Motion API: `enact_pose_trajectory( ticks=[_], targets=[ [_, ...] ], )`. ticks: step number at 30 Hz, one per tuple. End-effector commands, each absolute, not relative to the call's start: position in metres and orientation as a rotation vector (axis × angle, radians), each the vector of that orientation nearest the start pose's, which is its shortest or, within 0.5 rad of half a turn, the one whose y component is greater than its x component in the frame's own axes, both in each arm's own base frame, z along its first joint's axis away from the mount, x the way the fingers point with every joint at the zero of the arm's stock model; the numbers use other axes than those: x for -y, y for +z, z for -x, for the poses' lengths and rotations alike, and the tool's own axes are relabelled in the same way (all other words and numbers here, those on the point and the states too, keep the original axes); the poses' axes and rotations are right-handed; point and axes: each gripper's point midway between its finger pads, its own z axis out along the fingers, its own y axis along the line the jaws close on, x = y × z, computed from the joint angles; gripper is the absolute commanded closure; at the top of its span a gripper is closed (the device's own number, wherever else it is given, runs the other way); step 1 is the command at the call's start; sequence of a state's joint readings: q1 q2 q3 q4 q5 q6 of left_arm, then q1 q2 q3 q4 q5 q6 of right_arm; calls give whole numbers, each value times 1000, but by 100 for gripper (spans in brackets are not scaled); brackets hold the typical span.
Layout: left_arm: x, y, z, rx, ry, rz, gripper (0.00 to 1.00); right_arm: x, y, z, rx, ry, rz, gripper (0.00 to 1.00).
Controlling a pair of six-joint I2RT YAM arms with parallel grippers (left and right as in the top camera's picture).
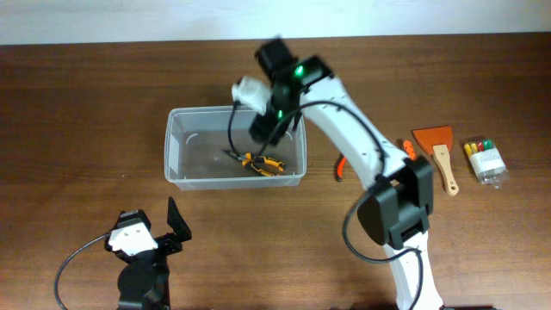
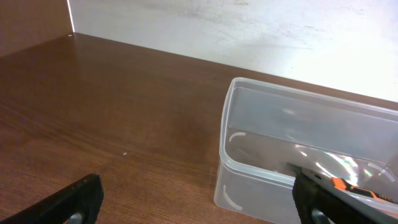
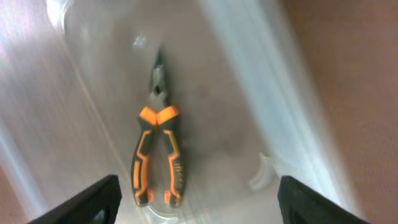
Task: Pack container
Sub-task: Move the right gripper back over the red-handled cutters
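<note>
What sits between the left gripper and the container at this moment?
Nothing: only bare wooden table separates the open left gripper from the container. Both the overhead and left wrist views show it.

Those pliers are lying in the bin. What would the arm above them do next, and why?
Probably lift the right gripper clear of the container and head for the scraper. Its jaws are wide open, the pliers lie free on the floor below, and the scraper and marker box wait on the table.
</note>
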State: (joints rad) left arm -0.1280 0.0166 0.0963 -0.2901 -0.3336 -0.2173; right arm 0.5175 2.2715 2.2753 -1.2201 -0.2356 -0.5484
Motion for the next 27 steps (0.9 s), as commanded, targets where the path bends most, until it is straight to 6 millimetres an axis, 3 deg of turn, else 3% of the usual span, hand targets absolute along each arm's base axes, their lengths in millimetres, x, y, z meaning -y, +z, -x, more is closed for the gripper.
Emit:
enact_pose_trajectory(
  ticks=[1, 4, 5, 7, 10, 11, 13, 14, 16, 17, 20, 22, 27],
  targets=[
    [-27, 147, -232, -1743, 54, 309, 1, -231, 270, -457, -2353, 121, 1015, 19],
    [-27, 147, -232, -1743, 54, 309, 1, -164, 299, -455, -2465, 20, 748, 22],
    [-27, 147, -232, -1743, 54, 309, 1, -128, 296, -448, -2551, 6, 652, 28],
    [-27, 147, -232, -1743, 55, 309, 1, -80, 278, -442, -2695, -2, 496, 32],
    [-27, 147, -232, -1743, 54, 309, 1, -60, 256, -441, -2786, 107, 412, 31],
    [-27, 147, -232, -1743, 55, 309, 1, -48, 239, -437, -2856, 109, 379, 33],
    [-27, 147, -232, -1743, 54, 309, 1, -36, 214, -431, -2944, 116, 346, 34],
    [-27, 147, -232, -1743, 54, 309, 1, -31, 191, -425, -3014, 125, 332, 36],
    [-27, 147, -232, -1743, 54, 309, 1, -31, 163, -419, -3082, 135, 334, 36],
    [-27, 147, -232, -1743, 55, 309, 1, -32, 138, -414, -3127, 143, 340, 37],
    [-27, 147, -232, -1743, 55, 309, 1, -33, 107, -410, -3166, 150, 338, 37],
    [-27, 147, -232, -1743, 54, 309, 1, -34, 70, -401, -3206, 160, 331, 37],
    [-27, 147, -232, -1743, 54, 309, 1, -34, 31, -382, -3258, 168, 336, 37]
  ],
)
